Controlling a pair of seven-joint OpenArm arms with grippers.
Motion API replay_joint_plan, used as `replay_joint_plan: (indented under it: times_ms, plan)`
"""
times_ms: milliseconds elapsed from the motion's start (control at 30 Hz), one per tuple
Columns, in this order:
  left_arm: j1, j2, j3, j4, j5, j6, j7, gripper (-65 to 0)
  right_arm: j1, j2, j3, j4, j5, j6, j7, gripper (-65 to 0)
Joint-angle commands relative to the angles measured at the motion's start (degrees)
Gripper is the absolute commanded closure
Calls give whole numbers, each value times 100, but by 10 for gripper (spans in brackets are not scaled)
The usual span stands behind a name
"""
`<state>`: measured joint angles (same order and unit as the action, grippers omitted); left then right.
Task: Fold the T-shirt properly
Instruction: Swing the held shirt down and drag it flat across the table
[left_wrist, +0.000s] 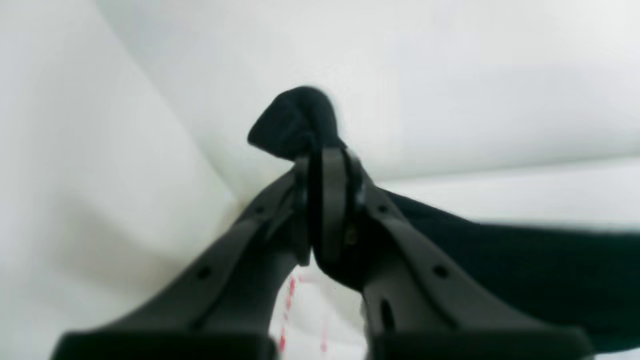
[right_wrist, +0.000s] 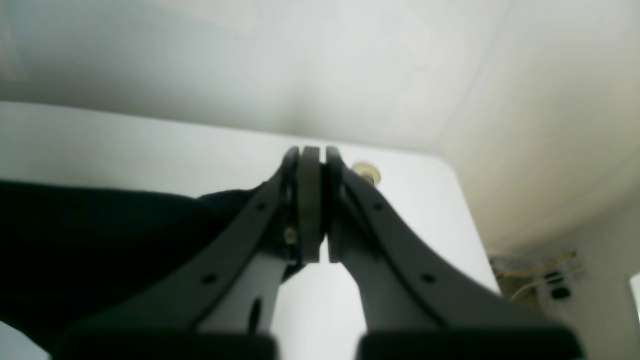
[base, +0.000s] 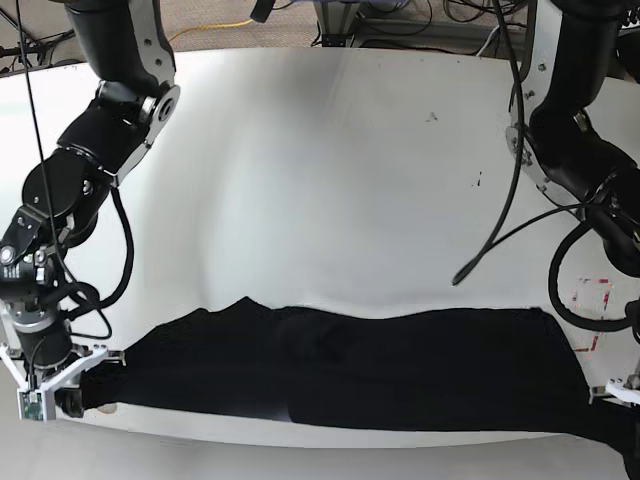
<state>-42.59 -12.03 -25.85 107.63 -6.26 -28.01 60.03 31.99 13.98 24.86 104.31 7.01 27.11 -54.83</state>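
Black T-shirt (base: 400, 365) stretched in a long band along table (base: 330, 180) edge. My left claw (left_wrist: 325, 165) and right claw (right_wrist: 310, 160) each clamp one end. Print hidden; further folds probably remain.

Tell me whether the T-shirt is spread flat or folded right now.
Neither fully: the T-shirt is a long black band stretched across the near table edge between both grippers, left gripper pinching one end. Layer count cannot be told.
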Motion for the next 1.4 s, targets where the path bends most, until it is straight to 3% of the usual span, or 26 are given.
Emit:
replay_joint_plan:
  times_ms: [0, 267, 433, 600, 767, 1067, 1367]
  plan:
    - [-440, -252, 22, 37, 103, 36, -100, 0, 551, 295, -99, 123, -2, -26, -148, 0]
    - [-159, -296, 154, 72, 129, 27, 173, 0, 586, 356, -108, 140, -2, -26, -403, 0]
    - [694, -278, 136, 107, 103, 27, 173, 0, -117, 303, -99, 290, -2, -26, -403, 0]
    - [1661, -252, -66, 335, 77, 10, 173, 0, -953, 4, 94, 650, -2, -17, -403, 0]
    - [2672, 12, -400, 432, -99, -219, 173, 0, -1744, -242, 164, 712, -2, -17, -403, 0]
    - [4439, 188, -848, 520, -117, -474, 173, 0, -3001, -418, 454, 852, -2, -17, -394, 0]
    - [5529, 346, -1226, 494, -81, -711, 164, 0, -3880, -435, 621, 852, -2, -17, -394, 0]
